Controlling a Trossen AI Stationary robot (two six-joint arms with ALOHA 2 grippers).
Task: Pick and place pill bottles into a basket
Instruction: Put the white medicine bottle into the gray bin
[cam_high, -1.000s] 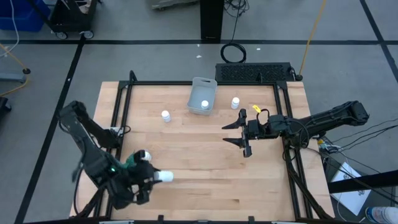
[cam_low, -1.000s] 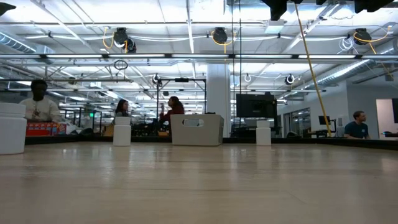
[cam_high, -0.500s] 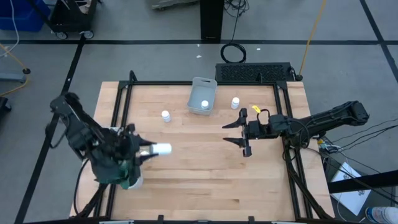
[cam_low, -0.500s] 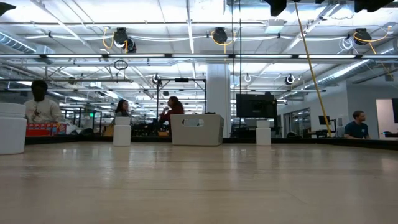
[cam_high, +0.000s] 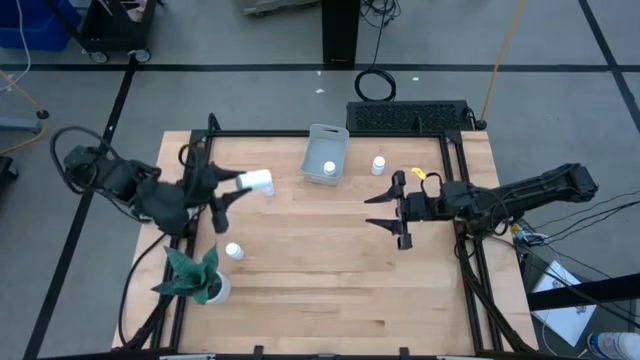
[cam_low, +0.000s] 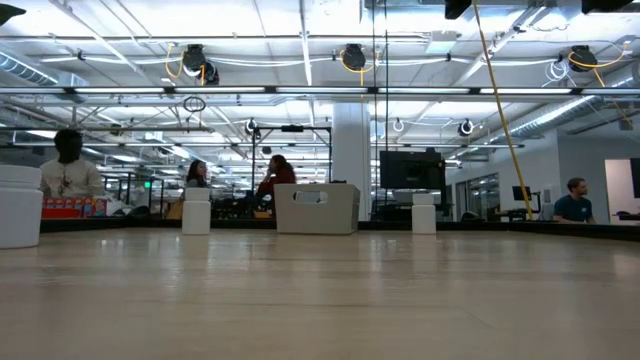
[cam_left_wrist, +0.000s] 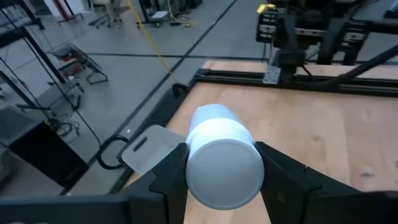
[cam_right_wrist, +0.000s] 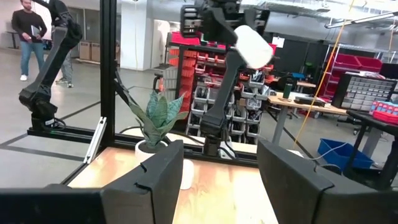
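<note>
My left gripper (cam_high: 238, 184) hangs over the table's left part, shut on a white pill bottle (cam_high: 259, 181), also in the left wrist view as the bottle (cam_left_wrist: 221, 155). The pale grey basket (cam_high: 326, 153) stands at the far edge with one bottle (cam_high: 329, 167) inside. Another bottle (cam_high: 378, 164) stands upright just right of the basket. A third bottle (cam_high: 234, 251) stands by the plant. My right gripper (cam_high: 370, 211) is open over the table's right half, holding nothing. My left gripper pinches the bottle's round side (cam_left_wrist: 193, 146) between its two fingers (cam_left_wrist: 168, 180), one on each side. The fingers come from the table's left, roughly level and along the bottle. The bottle sticks out past the fingertips toward the basket, lifted clear of the table.
A green plant in a white pot (cam_high: 195, 278) stands at the near left corner. A black ridged box (cam_high: 408, 115) lies beyond the far edge. A black frame rail (cam_high: 200, 170) runs round the table. Bare wood fills the middle and near side.
My left gripper has swung from the near left corner toward the far edge and the basket, rising and turning, with the bottle still held and clear of the table. Its leaving has uncovered the plant and the bottle beside it.
</note>
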